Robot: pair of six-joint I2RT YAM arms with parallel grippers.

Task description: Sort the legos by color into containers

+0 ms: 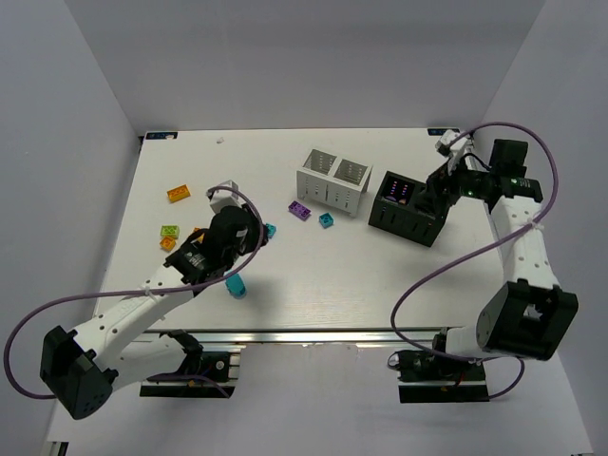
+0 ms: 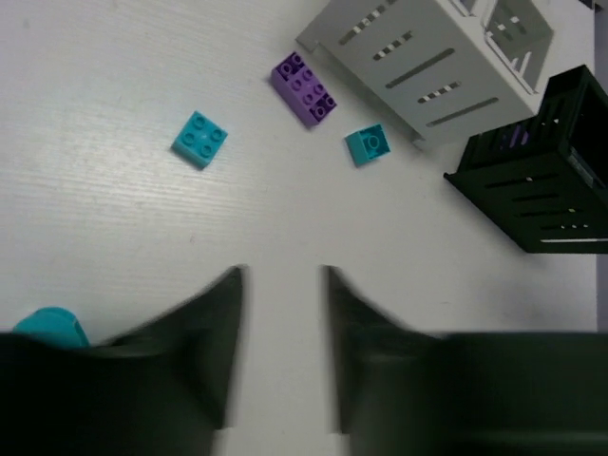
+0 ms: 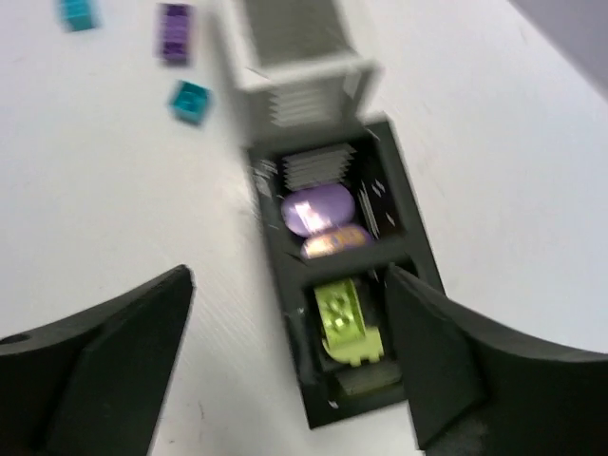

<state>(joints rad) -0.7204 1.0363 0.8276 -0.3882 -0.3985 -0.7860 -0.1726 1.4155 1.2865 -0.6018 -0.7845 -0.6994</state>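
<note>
The legos are only partly sorted: rounded purple pieces (image 3: 321,211) fill the far compartment of the black container (image 1: 404,228) and a lime green brick (image 3: 342,321) lies in its near one, while the white container (image 2: 437,57) beside it, toward the counter's far edge, shows no colour inside from above. Loose on the counter (image 1: 313,294) are a purple brick (image 2: 304,88) and a small cyan brick (image 2: 366,144) just beside the white container, a square cyan brick (image 2: 199,139) near the middle, a rounded cyan piece (image 1: 237,286) toward the near edge, and orange (image 1: 178,193) and lime green (image 1: 170,232) bricks toward the left edge. The right jaws stand wide and empty above the black container; they should probably rise straight up before swinging away, so a finger does not catch a slotted wall and drag the box. The left jaws are moderately apart, holding nothing, and hover over bare counter facing the square cyan brick. That brick looks like the sensible next pick: widen past it, square the fingers to two flat sides, come straight down, then give cyan one white compartment and keep it
</note>
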